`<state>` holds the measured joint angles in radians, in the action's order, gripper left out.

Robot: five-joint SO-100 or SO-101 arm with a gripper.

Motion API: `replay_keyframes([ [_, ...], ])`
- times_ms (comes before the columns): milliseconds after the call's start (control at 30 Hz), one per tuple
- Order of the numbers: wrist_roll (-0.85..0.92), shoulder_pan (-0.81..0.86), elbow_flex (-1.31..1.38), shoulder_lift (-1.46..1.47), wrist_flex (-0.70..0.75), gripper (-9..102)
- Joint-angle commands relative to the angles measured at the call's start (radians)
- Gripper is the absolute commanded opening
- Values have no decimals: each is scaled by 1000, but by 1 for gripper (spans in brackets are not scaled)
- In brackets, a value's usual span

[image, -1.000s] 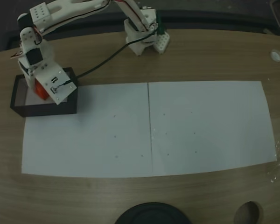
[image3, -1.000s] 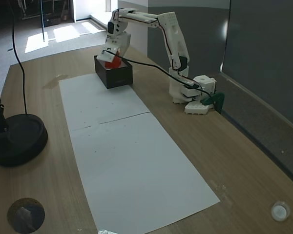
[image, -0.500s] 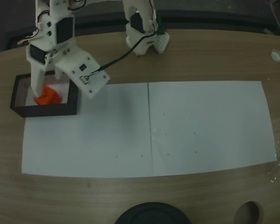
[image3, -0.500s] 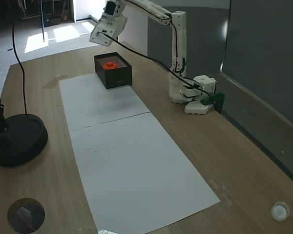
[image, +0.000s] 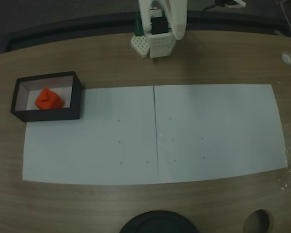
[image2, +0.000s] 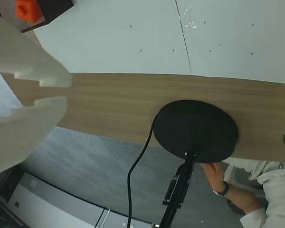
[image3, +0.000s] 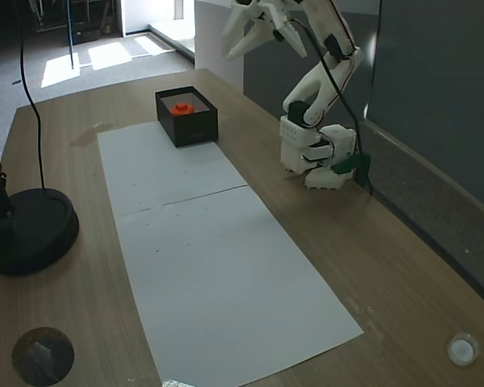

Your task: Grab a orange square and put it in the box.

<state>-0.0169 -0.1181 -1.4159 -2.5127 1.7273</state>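
Jaws shut and holding nothing: the gripper (image3: 254,32) hangs high in the upper middle of a fixed view, well above the tabletop (image3: 403,266), with the white arm (image3: 323,56) folded back over its base (image3: 310,153). The wrist view gives the underside of that story: two pale fingers (image2: 23,61) loom at the left edge closed together. It also picks up a round black stand base (image2: 195,130) on the tabletop's edge, its cable (image2: 135,175) trailing down, and a person's hand (image2: 213,173) with a wristband in the lower right.

Over to the box (image: 19,114) at the left in a fixed view: black walls, pale inside, sitting at the upper left corner of the white paper sheets (image: 155,133). The orange square (image: 49,98) lies inside it, left of centre, tilted on the floor of the box. The wrist view catches the same cube (image2: 28,9) in its upper left corner.
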Motion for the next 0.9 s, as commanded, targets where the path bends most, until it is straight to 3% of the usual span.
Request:
replay_keyframes([
  [0,2,-6,-74,-219,-6,0],
  [400,0,245,-437,-973,-155,0],
  [633,-2,249,-557,-931,-296,0],
  [867,2,247,-1091,-937,-617,0],
])
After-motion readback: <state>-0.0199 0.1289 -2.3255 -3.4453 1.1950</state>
